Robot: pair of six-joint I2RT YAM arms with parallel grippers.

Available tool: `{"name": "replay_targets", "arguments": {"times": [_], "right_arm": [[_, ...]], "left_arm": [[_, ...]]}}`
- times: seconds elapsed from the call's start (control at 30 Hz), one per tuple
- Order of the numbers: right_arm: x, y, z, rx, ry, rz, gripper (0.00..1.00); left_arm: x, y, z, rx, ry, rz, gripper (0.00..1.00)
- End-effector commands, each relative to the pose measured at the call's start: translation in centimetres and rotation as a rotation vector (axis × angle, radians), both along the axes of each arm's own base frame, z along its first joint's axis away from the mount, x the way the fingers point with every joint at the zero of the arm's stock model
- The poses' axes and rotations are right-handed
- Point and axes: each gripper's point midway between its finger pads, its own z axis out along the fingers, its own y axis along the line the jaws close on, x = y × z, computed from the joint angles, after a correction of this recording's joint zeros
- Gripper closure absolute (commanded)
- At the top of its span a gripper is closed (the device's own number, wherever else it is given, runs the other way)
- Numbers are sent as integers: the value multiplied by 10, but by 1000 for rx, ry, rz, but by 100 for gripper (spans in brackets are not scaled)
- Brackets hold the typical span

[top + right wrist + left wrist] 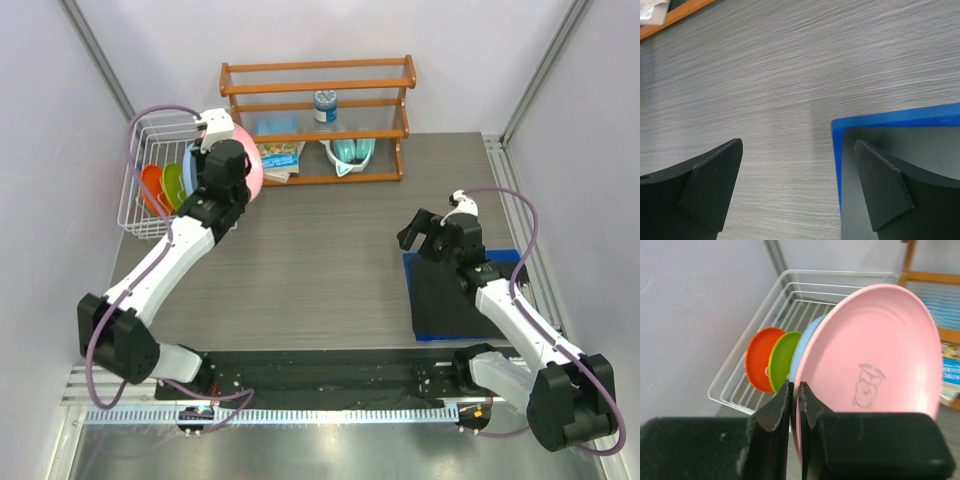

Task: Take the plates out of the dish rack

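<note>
The left pincer pinches the lower rim of the pink plate, which stands upright at the right edge of the dish rack. The light blue plate, lime green plate and orange plate stand inside the rack. Well right of the rack, the right pincer hangs spread.

The dish rack sits at the table's far left corner, with the shelf rack to its right. A row of three plates stands in the dish rack, and a fourth plate at its right side is pinched by the left gripper. The mat lies near right, its left edge under the right gripper
</note>
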Motion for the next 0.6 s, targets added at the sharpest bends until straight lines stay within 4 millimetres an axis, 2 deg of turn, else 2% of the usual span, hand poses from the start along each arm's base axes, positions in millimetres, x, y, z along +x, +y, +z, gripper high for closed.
{"name": "replay_targets", "arguments": {"times": [0.0, 0.1, 0.2, 0.23, 0.3, 0.33, 0.43, 0.57], "right_arm": [[0, 23, 16, 66, -29, 110, 0], [0, 37, 27, 125, -51, 165, 0], [-3, 59, 45, 192, -89, 249, 0], [-4, 64, 48, 208, -92, 265, 0], [-8, 78, 57, 221, -102, 311, 0], [-9, 82, 59, 227, -102, 319, 0], [-11, 100, 72, 275, -140, 362, 0], [-14, 118, 81, 315, -154, 400, 0]], "left_arm": [[-13, -20, 32, -168, -74, -140, 100], [-23, -29, 28, -255, -77, -203, 100], [-30, -46, 12, -349, -38, -289, 100], [-32, -58, -1, -382, -1, -343, 100], [-37, -67, -13, -449, 17, -370, 100], [-40, -71, -29, -463, 48, -381, 100], [-46, -85, -47, -527, 80, -425, 100], [-53, -100, -60, -599, 89, -475, 100]]}}
